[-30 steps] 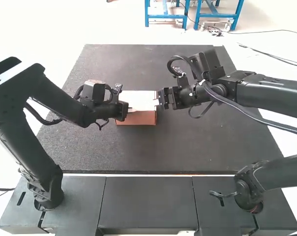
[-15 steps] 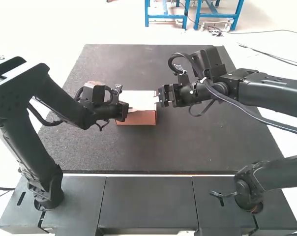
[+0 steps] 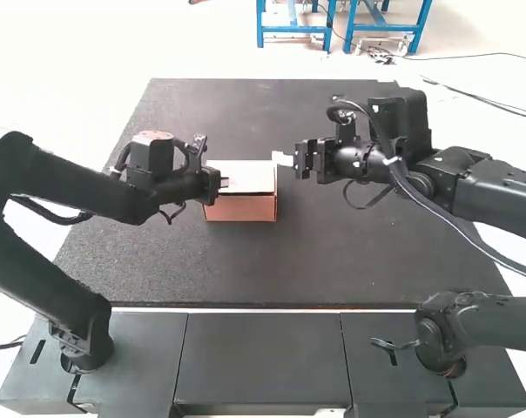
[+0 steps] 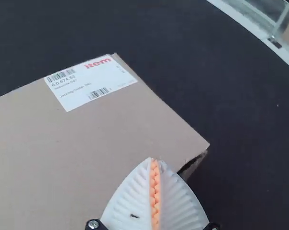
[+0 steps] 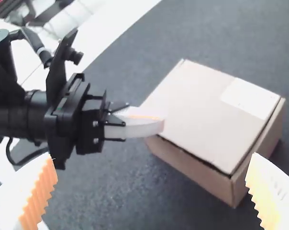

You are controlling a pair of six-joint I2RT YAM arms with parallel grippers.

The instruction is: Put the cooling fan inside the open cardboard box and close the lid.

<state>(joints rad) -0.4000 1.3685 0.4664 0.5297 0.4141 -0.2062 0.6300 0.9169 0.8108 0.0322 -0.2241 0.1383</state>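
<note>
The cardboard box [image 3: 244, 198] sits on the black mat with its lid lying flat and shut, so its contents are hidden. A white label [image 4: 89, 81] is stuck on the lid. My left gripper [image 3: 225, 183] is shut, and its tip hovers above the lid at the box's left edge [image 4: 154, 167]. The right wrist view shows that same shut gripper [image 5: 156, 123] hovering above the lid. My right gripper [image 3: 283, 160] hovers open just off the box's far right corner, holding nothing, with its fingers [image 5: 37, 194] spread wide.
A black mat [image 3: 333, 252] covers the table around the box, with bare room in front and to the right. The arms' black base plates [image 3: 263, 348] line the near edge. White table [image 3: 63, 87] surrounds the mat.
My right gripper has risen by the box's right side. My left arm has lifted, its shut gripper staying at the lid's left edge.
</note>
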